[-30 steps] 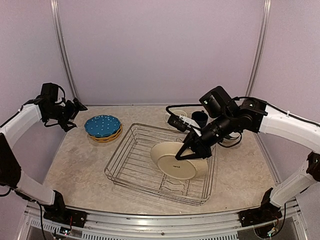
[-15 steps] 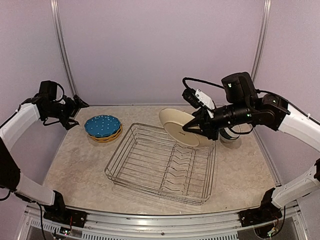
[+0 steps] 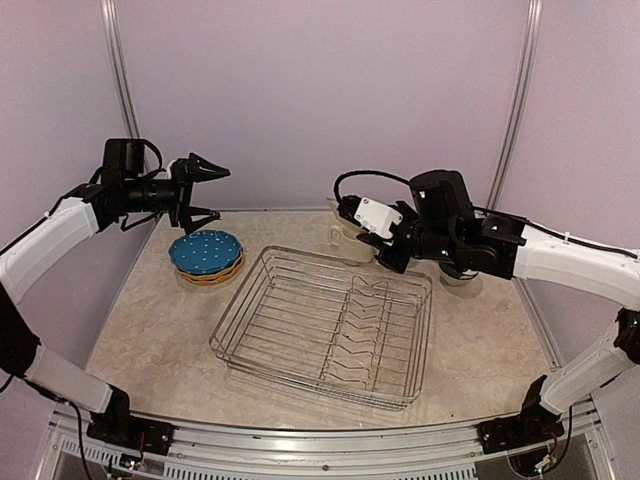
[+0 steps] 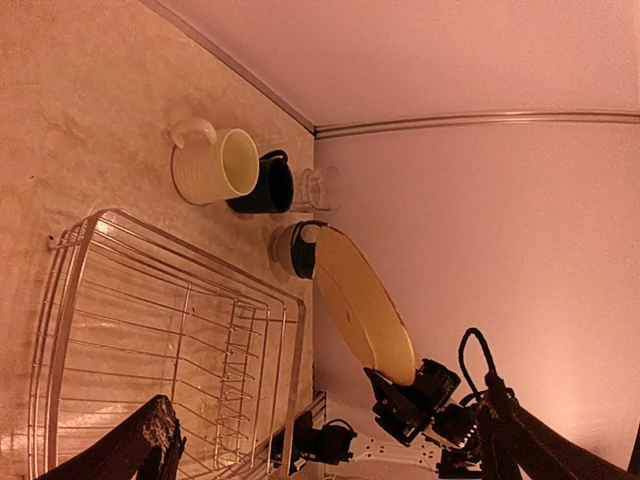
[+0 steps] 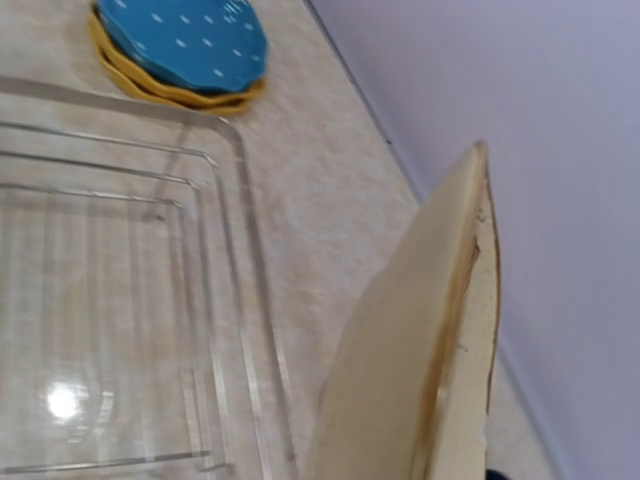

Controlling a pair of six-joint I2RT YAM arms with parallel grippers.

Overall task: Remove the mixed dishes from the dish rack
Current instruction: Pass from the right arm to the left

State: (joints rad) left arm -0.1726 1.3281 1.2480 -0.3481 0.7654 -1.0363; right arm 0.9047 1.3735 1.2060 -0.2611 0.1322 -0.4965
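Note:
The dish rack [image 3: 237, 300], a silver wire basket, stands mid-table with nothing in it. It also shows in the left wrist view [image 4: 180, 330] and the right wrist view [image 5: 230, 250]. My right gripper [image 4: 402, 388] is shut on the edge of a cream plate [image 4: 365, 310] and holds it tilted in the air past the rack's far right corner. The plate shows in the right wrist view [image 5: 430, 380]. My left gripper [image 3: 222, 192] is open and empty, raised above a blue plate [image 3: 205, 252] that lies on a mustard yellow plate [image 3: 216, 276].
A cream mug [image 4: 212, 165], a navy mug [image 4: 270, 187], a clear glass [image 4: 322, 188] and a teal-and-white bowl [image 4: 295, 250] stand on the table behind the rack's far right corner. The back wall is close behind them.
My right gripper lifted the cream plate out of the rack and carried it up and back to the far right. My left gripper rose and swung right, above the blue plate.

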